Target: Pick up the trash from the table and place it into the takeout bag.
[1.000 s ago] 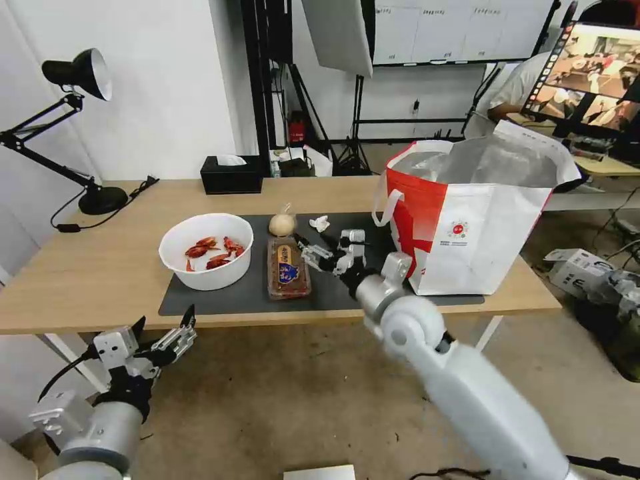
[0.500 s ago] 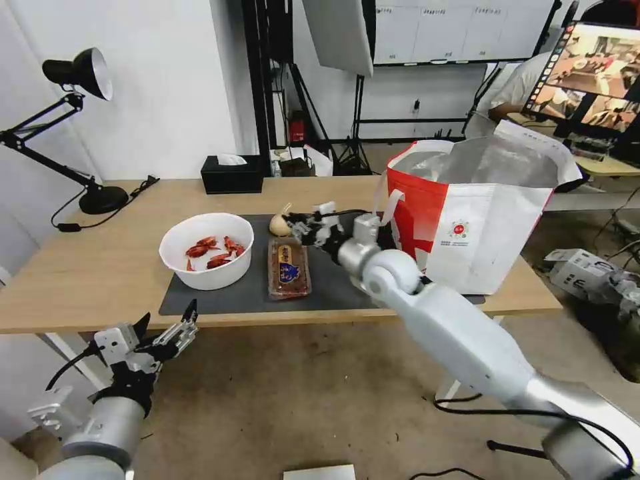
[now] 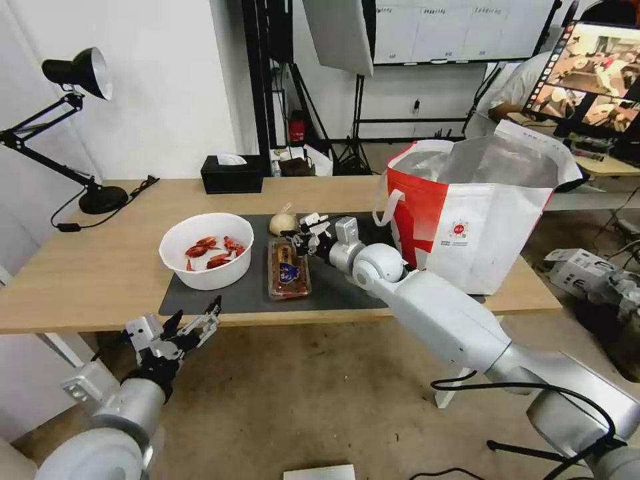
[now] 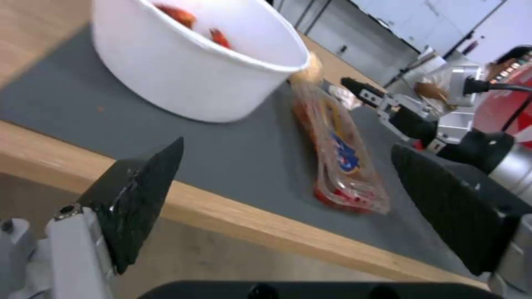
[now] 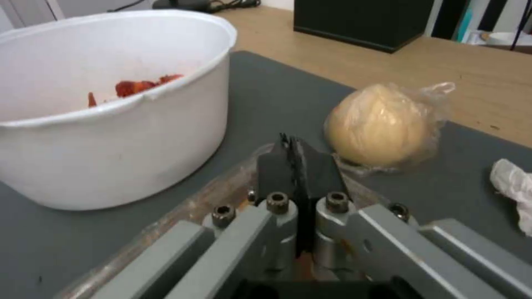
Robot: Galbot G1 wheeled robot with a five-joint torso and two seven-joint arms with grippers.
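Head view: all four pieces of trash lie on the dark mat (image 3: 233, 293) of the desk (image 3: 87, 267), so by the look of it nothing has gone into the bag (image 3: 467, 220) yet and the whole job is left. The bowl (image 3: 207, 250) of red shells sits on the mat's left part, the tray (image 3: 288, 268) just beside it, the beige lump (image 3: 281, 224) behind the tray, and the tissue (image 3: 313, 221) next to the lump. The bag stands open at the right end of the desk. The right gripper (image 3: 298, 237) reaches low over the tray's far end, close to the lump. The left gripper (image 3: 193, 329) hangs just in front of the desk's front edge, spread wide and empty.

Left wrist view: the left gripper's fingers (image 4: 139, 195) stand far apart, framing the desk edge, with bowl (image 4: 188, 74) and tray (image 4: 338, 153) beyond.

Right wrist view: the right gripper (image 5: 297, 164) has its pads pressed together with nothing between them. It sits over the tray's rim (image 5: 183, 211), the lump (image 5: 380, 124) just ahead, the bowl (image 5: 111, 124) to one side and the tissue (image 5: 513, 185) at the edge.
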